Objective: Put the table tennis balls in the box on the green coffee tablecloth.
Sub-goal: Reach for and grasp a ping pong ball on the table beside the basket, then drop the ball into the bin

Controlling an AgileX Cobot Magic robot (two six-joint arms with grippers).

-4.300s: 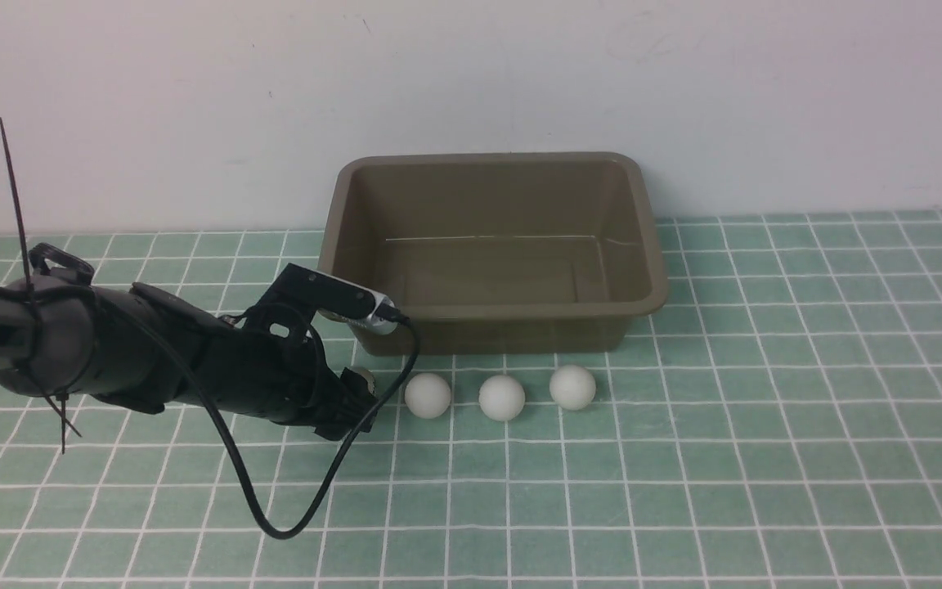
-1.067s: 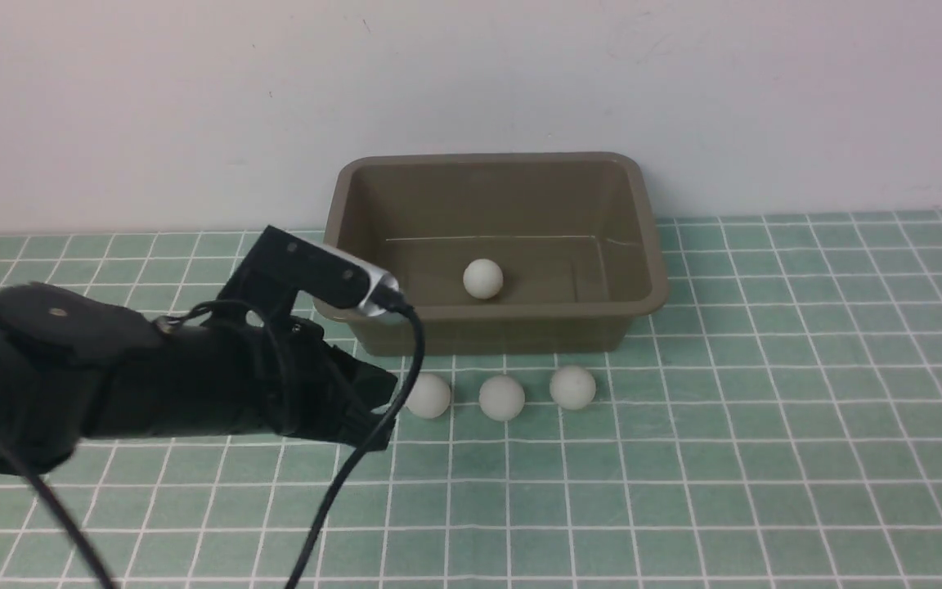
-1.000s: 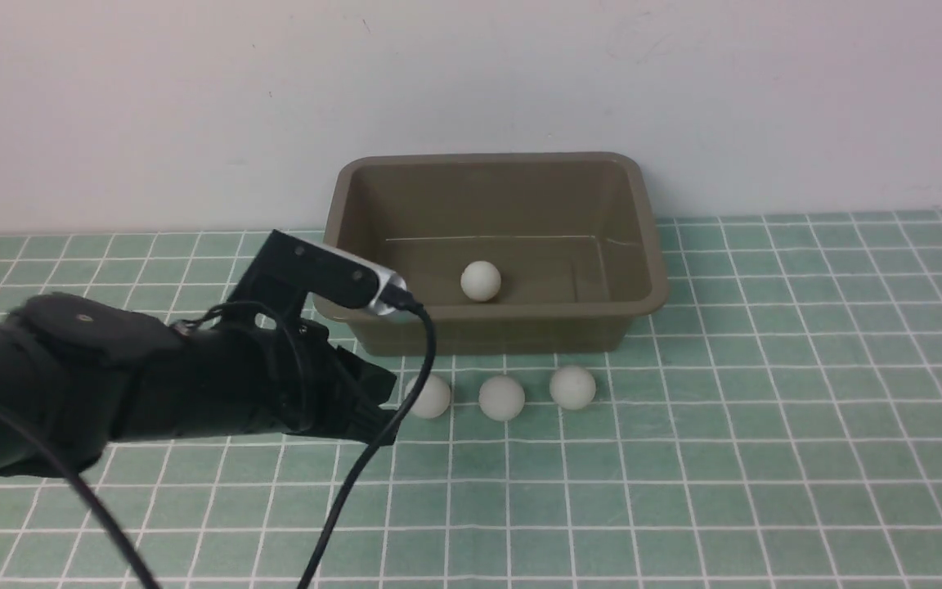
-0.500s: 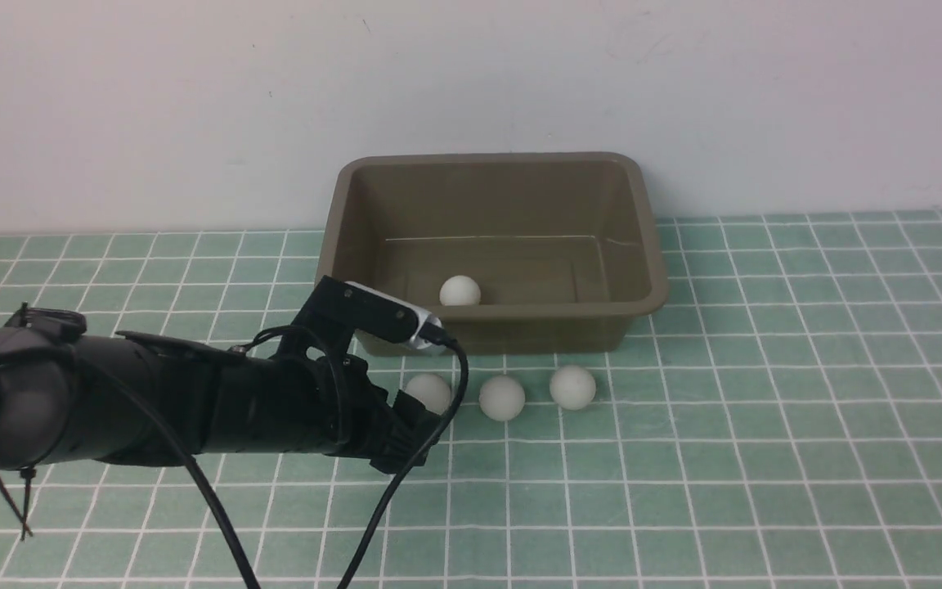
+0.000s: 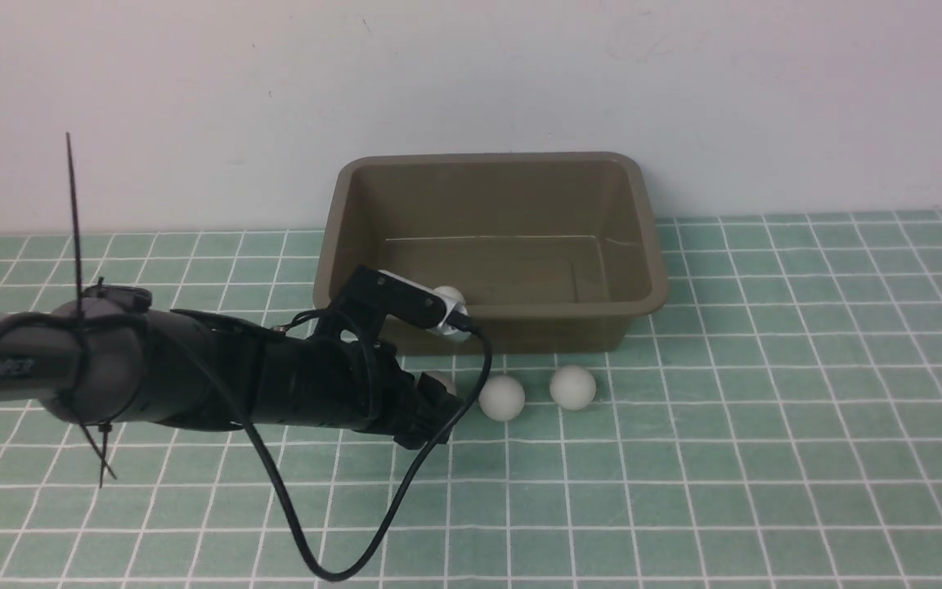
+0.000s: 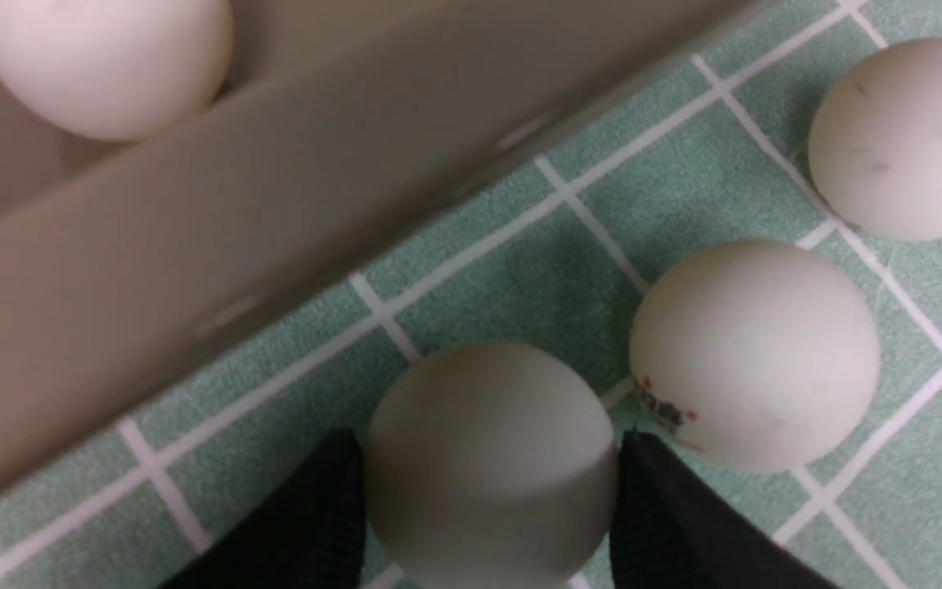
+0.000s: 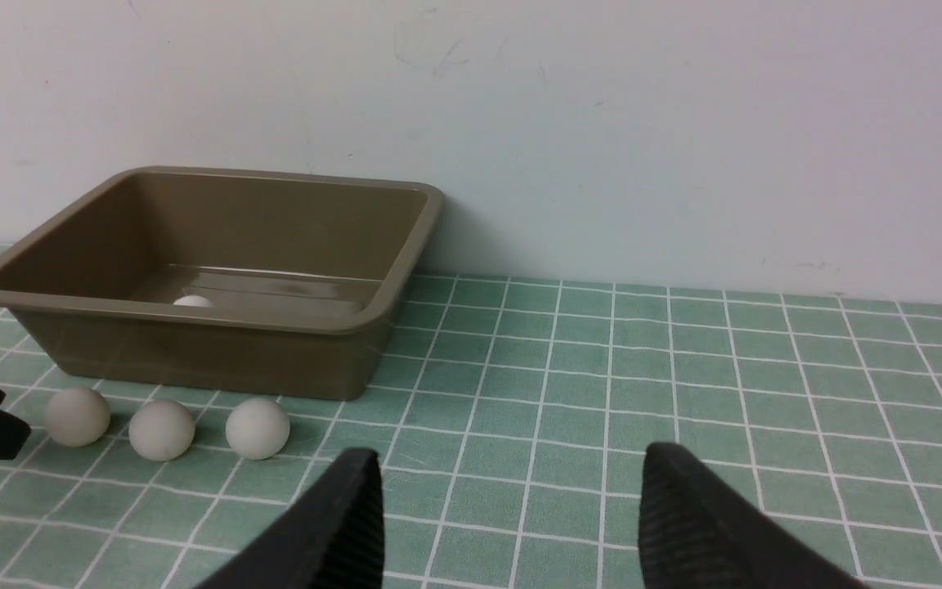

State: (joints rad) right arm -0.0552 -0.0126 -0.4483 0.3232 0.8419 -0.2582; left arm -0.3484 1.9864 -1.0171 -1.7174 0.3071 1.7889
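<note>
Left tool point(image 5: 437, 402) astride one ball point(image 6: 489, 458) near box point(image 5: 520, 309) edge, grip unclear, right tool point(image 7: 504, 491) spread

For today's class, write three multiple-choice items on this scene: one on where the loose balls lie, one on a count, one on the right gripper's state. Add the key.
1. Where do the three loose balls lie?
A. inside the box
B. behind the box
C. on the cloth, in front of the box

2. How many balls are in the box?
A. none
B. one
C. four

3. What state is the right gripper in?
A. open and empty
B. shut on a ball
C. shut on the box's rim

Key:
1 C, the row sits on the cloth along the box's front wall.
2 B, a single ball shows beyond the rim.
3 A, its fingers stand wide apart with only cloth between them.
</note>
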